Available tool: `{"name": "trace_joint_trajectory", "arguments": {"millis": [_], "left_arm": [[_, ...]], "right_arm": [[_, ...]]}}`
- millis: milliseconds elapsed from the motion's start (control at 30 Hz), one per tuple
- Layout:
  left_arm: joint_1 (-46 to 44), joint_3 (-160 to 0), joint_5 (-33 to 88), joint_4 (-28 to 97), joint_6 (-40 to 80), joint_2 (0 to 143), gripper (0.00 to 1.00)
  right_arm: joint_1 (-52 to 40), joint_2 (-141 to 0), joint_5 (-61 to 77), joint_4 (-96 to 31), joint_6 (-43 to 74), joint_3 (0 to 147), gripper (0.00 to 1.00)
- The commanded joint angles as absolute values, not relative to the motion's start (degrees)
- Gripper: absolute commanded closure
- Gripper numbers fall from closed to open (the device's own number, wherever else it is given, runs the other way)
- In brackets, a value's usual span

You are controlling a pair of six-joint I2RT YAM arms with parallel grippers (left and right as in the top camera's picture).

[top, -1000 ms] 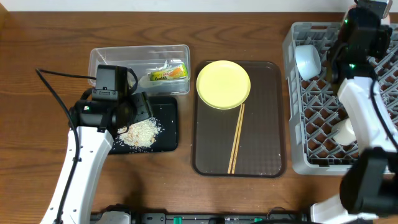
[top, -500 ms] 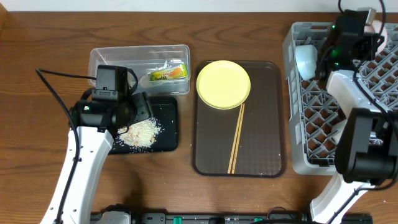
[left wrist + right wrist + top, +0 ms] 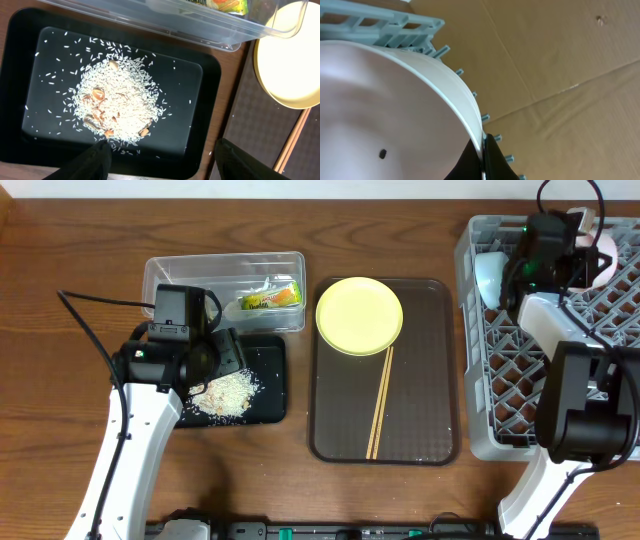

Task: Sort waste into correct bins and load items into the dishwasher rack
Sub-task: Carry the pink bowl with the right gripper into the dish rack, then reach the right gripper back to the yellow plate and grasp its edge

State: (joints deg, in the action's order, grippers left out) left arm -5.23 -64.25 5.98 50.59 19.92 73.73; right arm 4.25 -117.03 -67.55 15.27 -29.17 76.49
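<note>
The right claw point(image 3: 481, 150) pinches the thin rim of the white bowl point(image 3: 385, 110), with its two fingers pressed together on the edge. I think this hold is weak: only the rim is caught, so the bowl may turn or slip out when the arm lowers it. The bowl hangs at the 12 o'clock end of the rack point(image 3: 500, 380), near the outer wall. If released carelessly it could fall outside, or land crooked on the pegs. The blue bowl point(image 3: 490, 275) already sits in the rack at 11 o'clock, near enough that a swing may knock it.

The right arm stretches along the rack toward 12 o'clock, and its wrist is turned so that its camera looks past the bowl at the cardboard behind.

The left arm comes from 7 o'clock and bends over the black tray point(image 3: 210, 100). The left claw point(image 3: 162, 145) is spread and holds nothing, high above the rice point(image 3: 117, 100).

The wrapper point(image 3: 270, 297) lies in the tub point(image 3: 200, 25). The plate point(image 3: 359, 315) and chopsticks point(image 3: 380, 402) wait on the brown tray point(image 3: 430, 380), in the middle of the surface
</note>
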Motion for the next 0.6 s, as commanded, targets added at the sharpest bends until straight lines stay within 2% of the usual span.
{"name": "trace_joint_trajectory", "arguments": {"millis": [0, 167, 433, 467, 567], "left_arm": [[-5.0, -64.2, 5.3, 50.7, 20.7, 73.8, 0.31], [-5.0, -64.2, 5.3, 50.7, 20.7, 73.8, 0.31], [-5.0, -64.2, 5.3, 50.7, 20.7, 73.8, 0.31], [-5.0, -64.2, 5.3, 50.7, 20.7, 73.8, 0.31], [-5.0, -64.2, 5.3, 50.8, 20.7, 73.8, 0.31]], "right_arm": [[1.7, -117.6, -66.9, 12.0, -23.4, 76.8, 0.99], [-1.4, -117.3, -60.5, 4.7, -18.3, 76.8, 0.95], [-1.8, -110.4, -40.8, -11.8, -3.8, 76.8, 0.89], [-1.6, -109.1, -38.1, -13.1, -3.0, 76.8, 0.87], [-1.4, -104.2, -30.8, -16.6, -1.7, 76.8, 0.7]]}}
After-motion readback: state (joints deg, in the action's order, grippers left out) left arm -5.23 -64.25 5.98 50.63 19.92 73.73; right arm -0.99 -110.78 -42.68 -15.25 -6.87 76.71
